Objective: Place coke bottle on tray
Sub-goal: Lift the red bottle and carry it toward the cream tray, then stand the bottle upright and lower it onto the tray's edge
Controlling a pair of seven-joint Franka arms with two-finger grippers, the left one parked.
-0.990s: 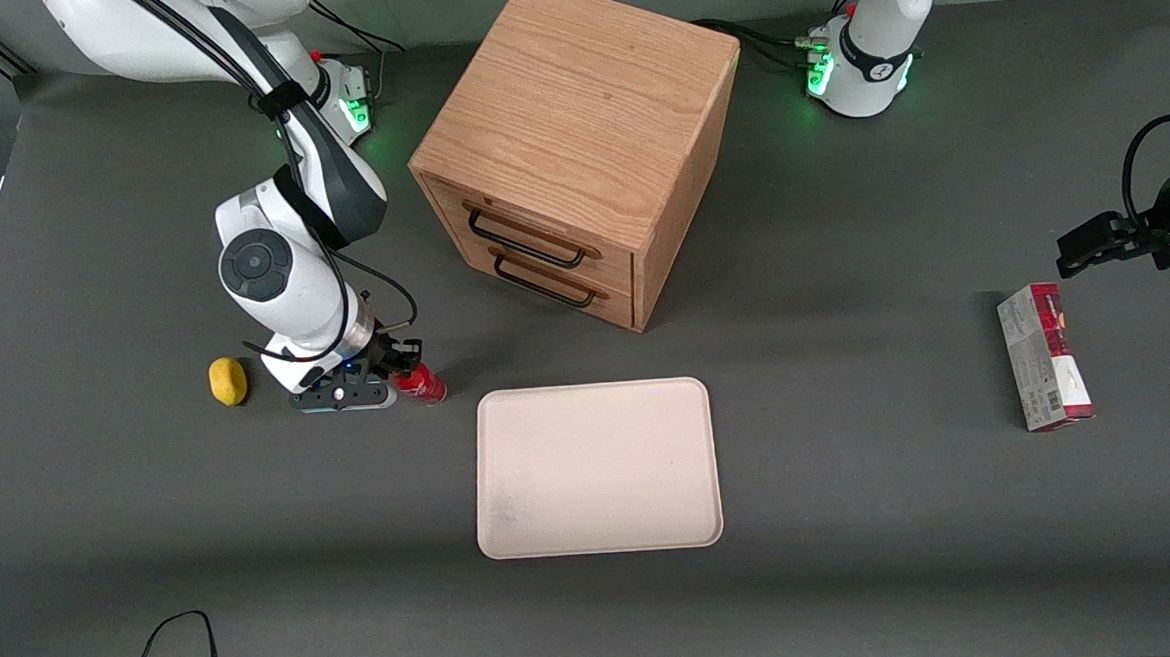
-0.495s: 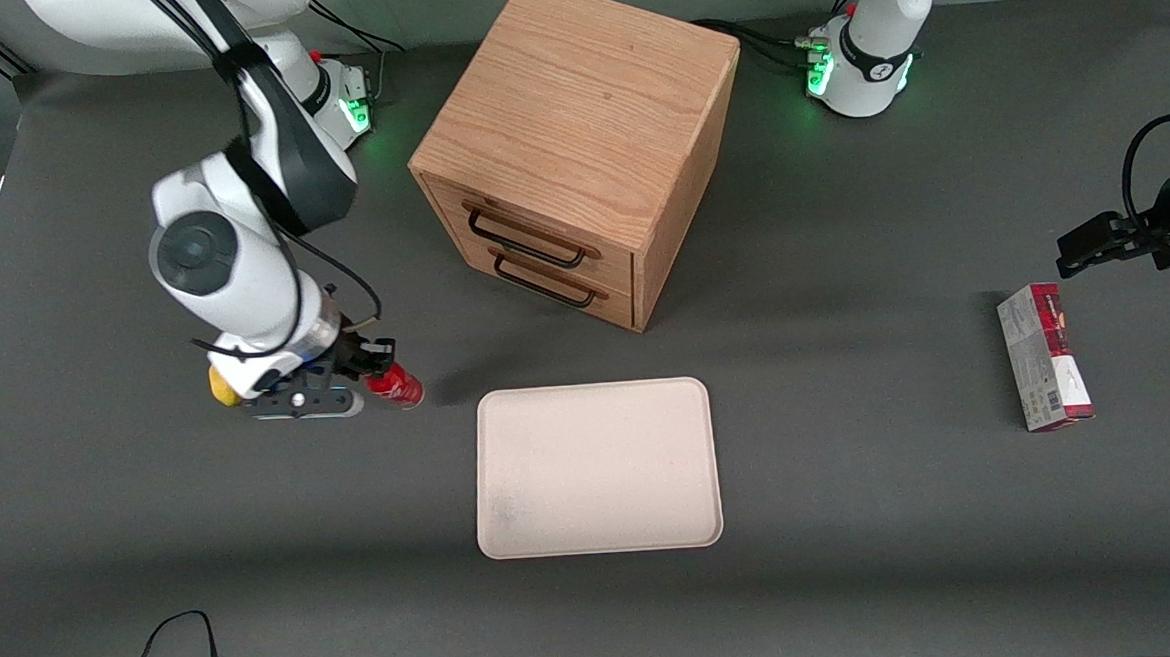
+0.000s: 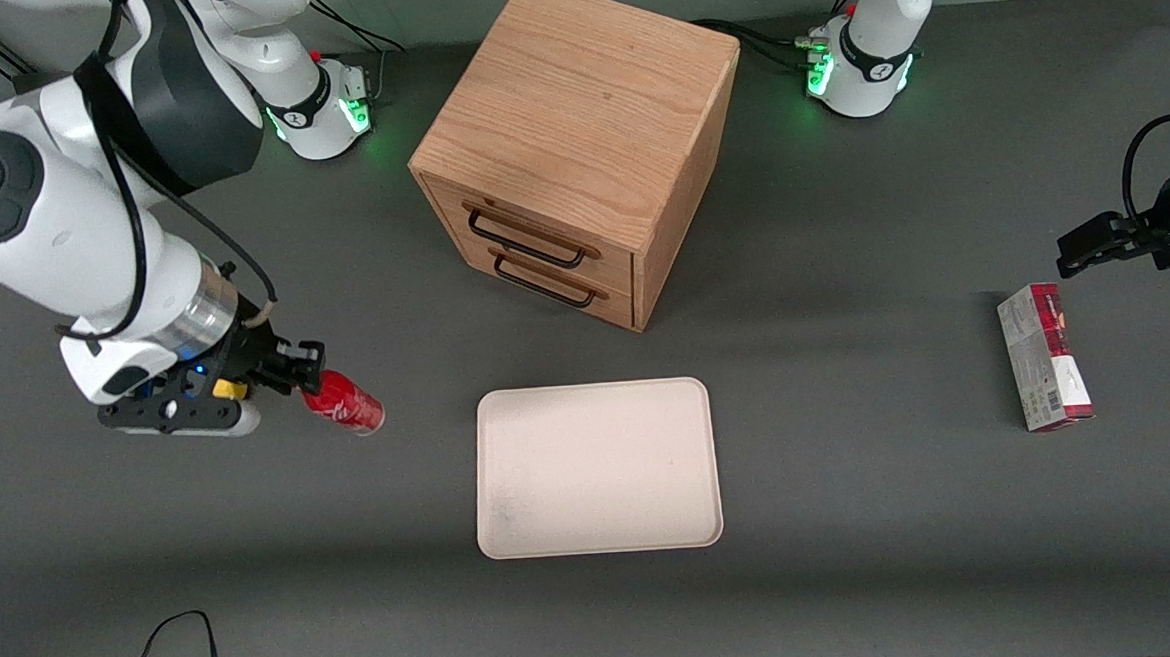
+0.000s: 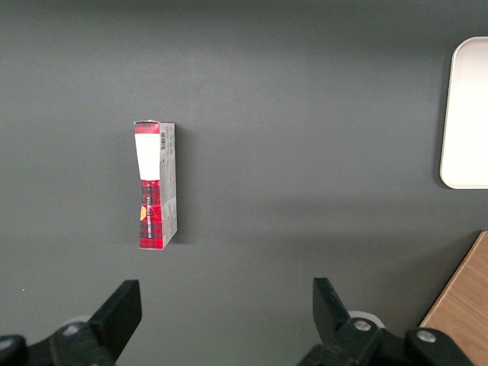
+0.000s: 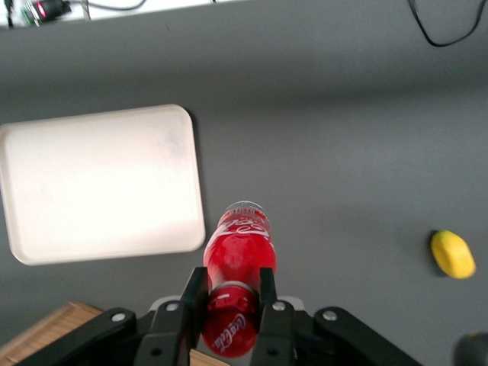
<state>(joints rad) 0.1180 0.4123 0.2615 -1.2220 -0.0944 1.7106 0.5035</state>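
- Your right arm's gripper (image 3: 309, 381) is hanging in the air above the table (image 3: 855, 515), toward the working arm's end, clear of the tray.
- Its two fingers (image 5: 192, 293) are pinching the coke bottle (image 3: 342, 407) near the cap end, pressing on both sides of the red body.
- You are holding the bottle tilted in the front view, clear base pointing down and toward the tray (image 3: 596, 466), cap end tucked between the fingers.
- In the wrist view the coke bottle (image 5: 235, 284) is showing its white script label, and its clear base is sitting just past the tray's (image 5: 99, 183) rounded corner, over bare table.
- The bottle is not touching the tray; it is hanging near the tray's edge on the working arm's side.
- The tray is lying flat, nearer to the front camera than the wooden drawer cabinet (image 3: 576, 149).
- The cabinet is showing two drawers with dark handles (image 3: 525, 241), both looking shut.
- A yellow lemon-like object (image 5: 452, 254) is lying on the table, well apart from the tray; in the front view the gripper is covering most of it.
- A red-and-grey carton (image 3: 1043, 357) is lying toward the parked arm's end of the table, well apart from the tray.
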